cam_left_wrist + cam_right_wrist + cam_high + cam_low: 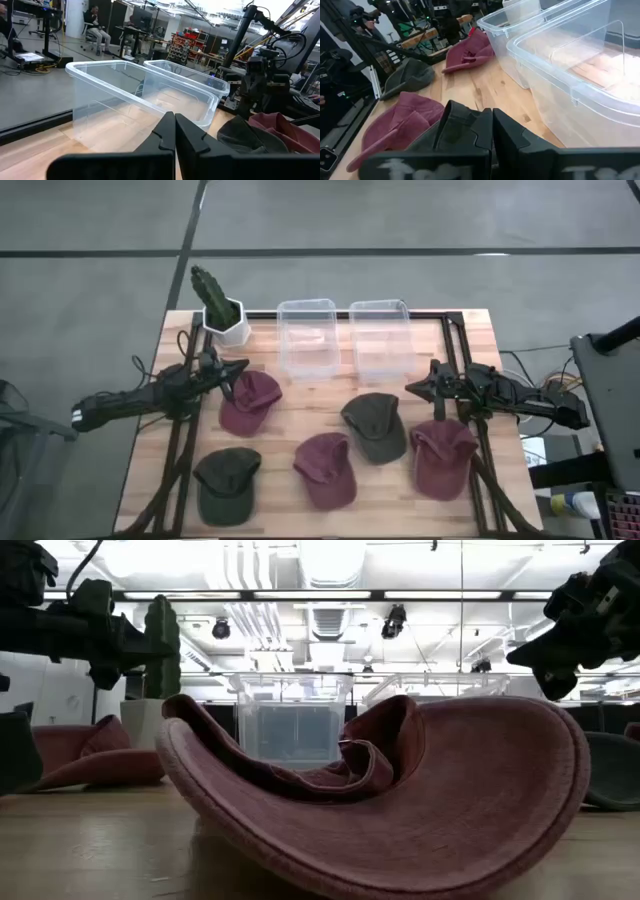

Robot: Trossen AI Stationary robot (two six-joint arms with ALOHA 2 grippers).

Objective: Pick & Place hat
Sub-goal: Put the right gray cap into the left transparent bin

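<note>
Table (330, 405): light wood top with a dark frame along its side edges; carries five hats, two bins and a plant pot.
Left gripper (241, 366): fingers pressed together, holding nothing; hovers near the table's left edge, tip just above the far side of the left maroon hat.
Right gripper (411, 387): fingers pressed together, empty; near the table's right edge, tip pointing inward, between the right bin and the right maroon hat.
Left maroon hat (249, 400): left half of the table, middle depth, just beside the left gripper tip.
Middle maroon hat (325, 468): near the front edge, about centre; fills the low view, lying crown down with the inside facing up.
Right maroon hat (441, 456): front right area, touching the dark frame at the right edge.
Left green hat (227, 484): front left corner.
Right green hat (375, 425): right of centre, between the middle and right maroon hats, further back.
Left bin (306, 337): clear plastic, back edge, centre; nothing in it.
Right bin (380, 337): clear plastic, just beside the left bin; nothing in it.
Plant pot (226, 322): white, with a green cactus-like plant, back left corner.
Person (97, 27): seated far off in the room, seen from the left wrist.
</note>
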